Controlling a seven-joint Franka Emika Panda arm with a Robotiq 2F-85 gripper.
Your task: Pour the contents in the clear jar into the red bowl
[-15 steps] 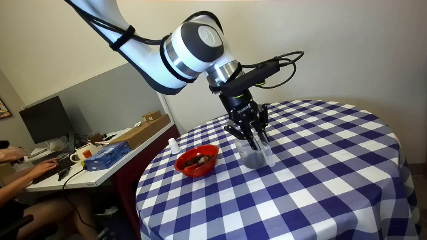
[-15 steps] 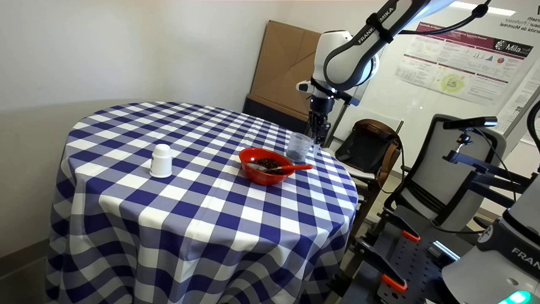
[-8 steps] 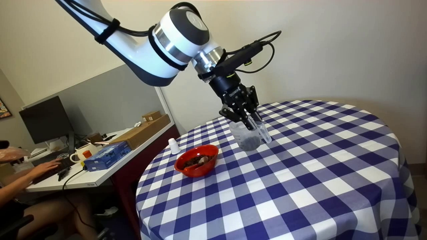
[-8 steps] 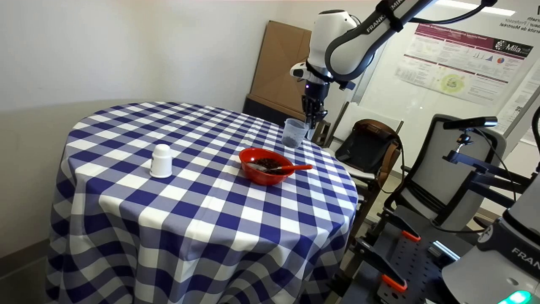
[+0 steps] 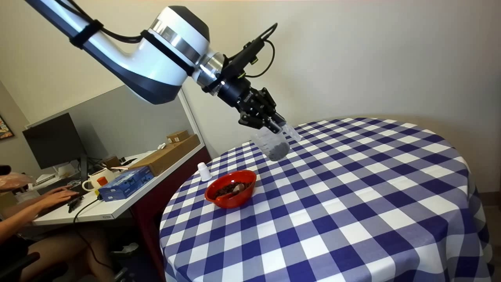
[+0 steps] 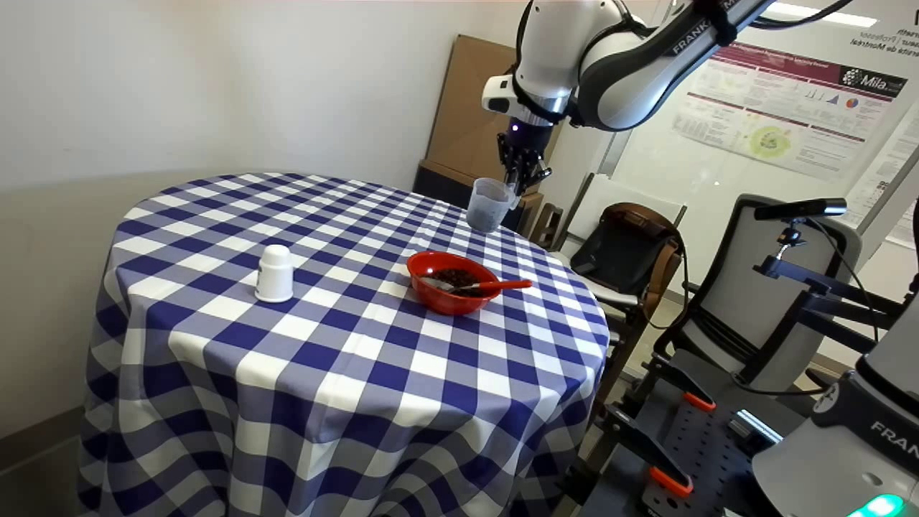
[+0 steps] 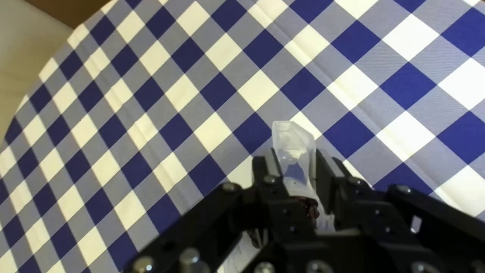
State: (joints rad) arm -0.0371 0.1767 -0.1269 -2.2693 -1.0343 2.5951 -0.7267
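Soft indoor light, deep gloom beneath the desk (image 5: 102, 208), slightly blurred fingers (image 7: 266, 170) in the wrist view

One clear measuring jar (image 6: 490, 207), one red bowl (image 6: 444, 301), one red-handled utensil (image 6: 488, 286), one white container (image 6: 274, 274). Dark pieces (image 6: 454, 276) in bowl too fine to count from here. One checked tablecloth (image 5: 332, 227). One robot arm (image 5: 156, 64); one gripper (image 7: 294, 161), two fingers (image 7: 261, 171). Over at desk (image 5: 102, 209): one monitor (image 5: 54, 141), one mug (image 5: 95, 179), one blue box (image 5: 124, 184), at least two cardboard boxes (image 5: 172, 154), one person (image 5: 68, 250) partly in sight. Elsewhere: two orange-tipped clamps (image 6: 648, 445), one black bag (image 6: 609, 251), one grey-backed office chair (image 6: 768, 287).
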